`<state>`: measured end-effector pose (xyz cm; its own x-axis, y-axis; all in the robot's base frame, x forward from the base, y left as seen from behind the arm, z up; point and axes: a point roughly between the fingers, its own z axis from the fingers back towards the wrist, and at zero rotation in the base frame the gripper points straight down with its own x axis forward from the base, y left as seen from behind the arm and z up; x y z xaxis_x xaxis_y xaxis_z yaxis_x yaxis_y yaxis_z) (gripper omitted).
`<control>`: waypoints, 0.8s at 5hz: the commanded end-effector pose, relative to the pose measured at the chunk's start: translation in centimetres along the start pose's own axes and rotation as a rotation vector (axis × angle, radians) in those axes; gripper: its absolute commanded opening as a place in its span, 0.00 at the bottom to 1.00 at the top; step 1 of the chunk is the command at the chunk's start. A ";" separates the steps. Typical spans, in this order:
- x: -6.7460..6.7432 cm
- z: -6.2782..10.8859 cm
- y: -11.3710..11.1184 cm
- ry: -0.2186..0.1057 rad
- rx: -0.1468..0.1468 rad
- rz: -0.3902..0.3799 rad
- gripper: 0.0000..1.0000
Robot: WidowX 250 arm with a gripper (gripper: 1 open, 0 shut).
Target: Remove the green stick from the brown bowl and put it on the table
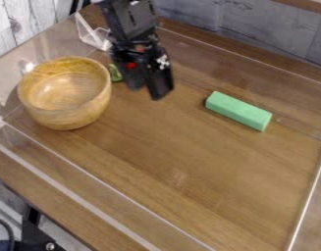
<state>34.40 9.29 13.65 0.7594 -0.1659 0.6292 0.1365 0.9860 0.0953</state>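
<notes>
Green stick (239, 110) on table (176, 157), apparently flat

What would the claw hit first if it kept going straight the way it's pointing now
Most likely bare table. The claw points down and slightly right, over open wood between the brown bowl and the green stick. Nothing seems to lie beneath it, though one view leaves depth uncertain.
</notes>
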 end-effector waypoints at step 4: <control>0.5 0.1 3.7 -0.123 0.189 -0.141 1.00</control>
<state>35.02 12.37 12.93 0.6809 -0.2992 0.6685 0.1227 0.9464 0.2987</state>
